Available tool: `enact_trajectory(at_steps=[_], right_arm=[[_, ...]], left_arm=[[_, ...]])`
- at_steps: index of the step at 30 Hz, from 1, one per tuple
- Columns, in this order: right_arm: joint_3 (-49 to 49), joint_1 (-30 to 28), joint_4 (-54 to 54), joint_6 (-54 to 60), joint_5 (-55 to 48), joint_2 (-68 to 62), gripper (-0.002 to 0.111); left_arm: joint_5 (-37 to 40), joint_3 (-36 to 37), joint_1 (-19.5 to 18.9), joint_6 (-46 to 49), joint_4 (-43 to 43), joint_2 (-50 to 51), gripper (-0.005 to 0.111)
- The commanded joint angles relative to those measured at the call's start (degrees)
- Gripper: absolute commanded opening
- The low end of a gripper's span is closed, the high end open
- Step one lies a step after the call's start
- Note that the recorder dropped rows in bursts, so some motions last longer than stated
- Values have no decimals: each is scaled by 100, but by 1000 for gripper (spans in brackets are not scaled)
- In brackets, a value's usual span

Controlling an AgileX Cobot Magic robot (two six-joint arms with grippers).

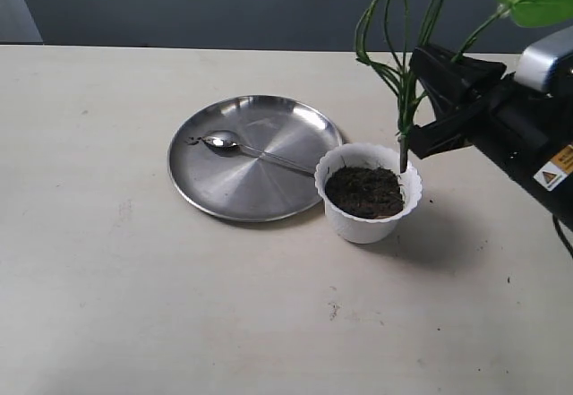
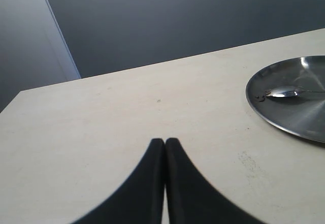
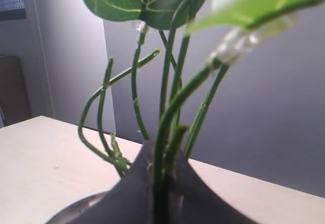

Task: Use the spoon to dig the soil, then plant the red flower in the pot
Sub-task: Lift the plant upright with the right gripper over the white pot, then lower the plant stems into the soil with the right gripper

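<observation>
Pot (image 1: 368,205) nearest, soil (image 1: 364,190) exposed; my right fingers (image 1: 414,128) clamp the red flower (image 1: 402,72) stems upright, base still in the air above the rim; left fingers (image 2: 165,148) closed, empty.

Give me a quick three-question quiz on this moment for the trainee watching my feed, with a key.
1. True or false: the spoon lies on the steel plate.
2. Which claw holds the red flower? A) left claw B) right claw C) neither
3. Fill in: the stem's lower end hangs in the air over the right rim of the white ____.

Key
1. True. Its bowl rests near the plate's left side, its handle pointing toward the pot.
2. B. The right claw is clamped on the stems just above the pot; the left claw is shut on nothing, apart from the plate.
3. pot.
</observation>
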State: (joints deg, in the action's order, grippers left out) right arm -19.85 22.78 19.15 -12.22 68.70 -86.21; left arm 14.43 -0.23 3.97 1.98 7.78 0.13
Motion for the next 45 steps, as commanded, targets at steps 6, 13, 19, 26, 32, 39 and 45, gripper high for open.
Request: enact_trajectory(at_steps=[6,13,19,26,32,39,45], right_arm=[[-489,770,-1087,652,126,-784,-1],[-787,893,-1172,999,126,-1473,-1],[-787,931,-1289,1033,126,-1881,-1],[-792,931,-1258,1033,126,-2137,-1],[-792,931,-1152,1033,126,-2335,-1],[-661,931,-1026,1033,126,-2335,-1],[-390,931,-1026,1060,126,-2335,-1]], left_arm=[[-53,23,28,-12,-10,-13,0],[-53,23,28,-12,-10,-13,0],[-53,23,28,-12,-10,-13,0],[-53,23,28,-12,-10,-13,0],[-53,23,28,-12,-10,-13,0],[-53,23,28,-12,-10,-13,0],[-53,23,28,-12,-10,-13,0]])
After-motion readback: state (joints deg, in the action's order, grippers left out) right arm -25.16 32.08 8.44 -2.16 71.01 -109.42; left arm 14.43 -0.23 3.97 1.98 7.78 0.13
